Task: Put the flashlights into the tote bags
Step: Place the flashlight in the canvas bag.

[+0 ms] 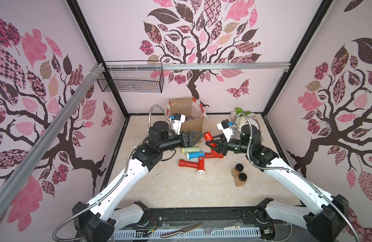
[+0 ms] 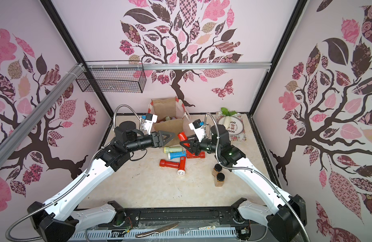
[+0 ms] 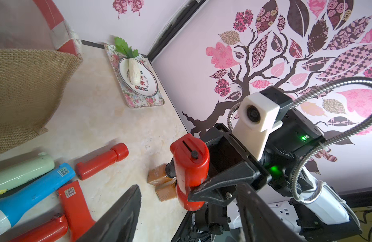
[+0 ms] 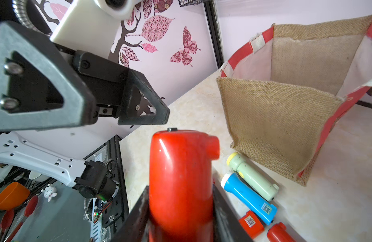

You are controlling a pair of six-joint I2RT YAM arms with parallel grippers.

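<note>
The left end effector [image 1: 198, 137] hovers over the bench [image 1: 170, 188] just in front of the tote bag [image 1: 192, 125], its jaws apart and nothing between them. The bag stands upright at the back of the bench with its mouth open, and a few flashlights [image 2: 168, 118] lie inside it. In front of the bag, a loose cluster lies on the bench: a pale green flashlight [image 1: 190, 149] beside a blue flashlight [image 1: 194, 155], with three red flashlights [image 1: 188, 163] around them, one crossing another's end. To the right, the right end effector [image 1: 211, 144] is clamped tight on a held red flashlight [image 1: 208, 136], which is lifted off the bench and tilted, facing the left end effector. Farther right, two amber jars [image 1: 238, 169] stand touching; behind them at the back sits a floral tray [image 2: 242, 136] carrying a plate [image 2: 235, 127] with a white radish [image 2: 225, 122].
</note>
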